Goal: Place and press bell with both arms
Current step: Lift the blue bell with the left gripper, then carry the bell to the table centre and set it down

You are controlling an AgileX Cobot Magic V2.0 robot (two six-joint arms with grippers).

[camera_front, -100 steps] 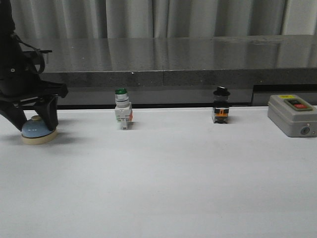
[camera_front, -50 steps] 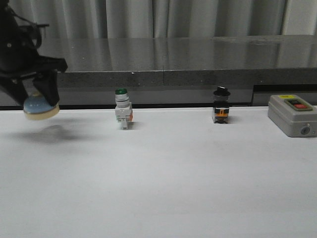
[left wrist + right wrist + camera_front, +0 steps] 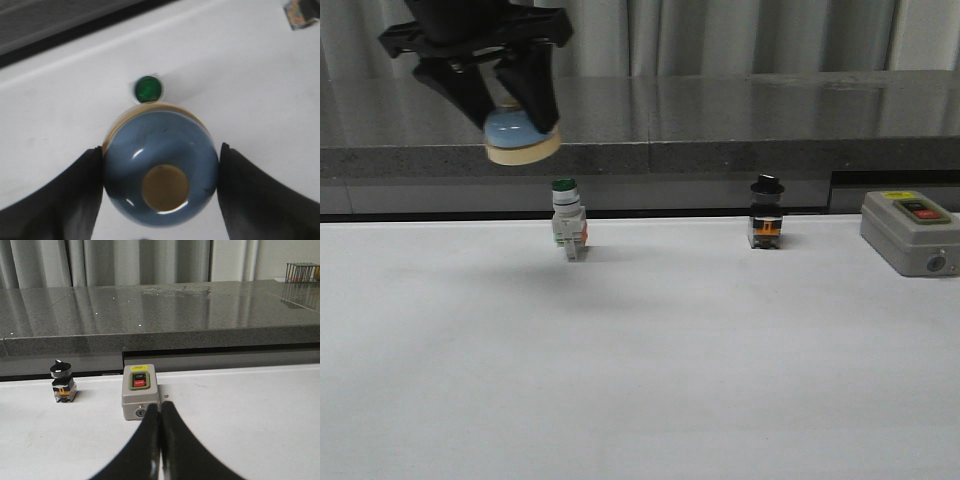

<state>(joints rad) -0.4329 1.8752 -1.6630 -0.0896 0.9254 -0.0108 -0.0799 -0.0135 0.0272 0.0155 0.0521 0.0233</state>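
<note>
The bell (image 3: 521,137), a light-blue dome on a cream base, hangs high above the white table (image 3: 640,360), held by my left gripper (image 3: 510,115) just left of and above the green-capped switch (image 3: 566,219). In the left wrist view the black fingers (image 3: 65,195) press both sides of the bell (image 3: 160,170), its cream button facing the camera and the green cap (image 3: 148,88) below it. My right gripper (image 3: 160,412) is shut and empty, high over the table just in front of the grey box. It is out of the front view.
A black-knobbed selector switch (image 3: 767,211) stands at the back of the table, right of the green switch. The grey box with red button (image 3: 909,232) sits at the far right, also in the right wrist view (image 3: 140,397). A dark stone counter (image 3: 720,120) runs behind.
My left gripper has lifted the bell off the table at the far left and carried it up and to the right, to above the green-capped switch.
</note>
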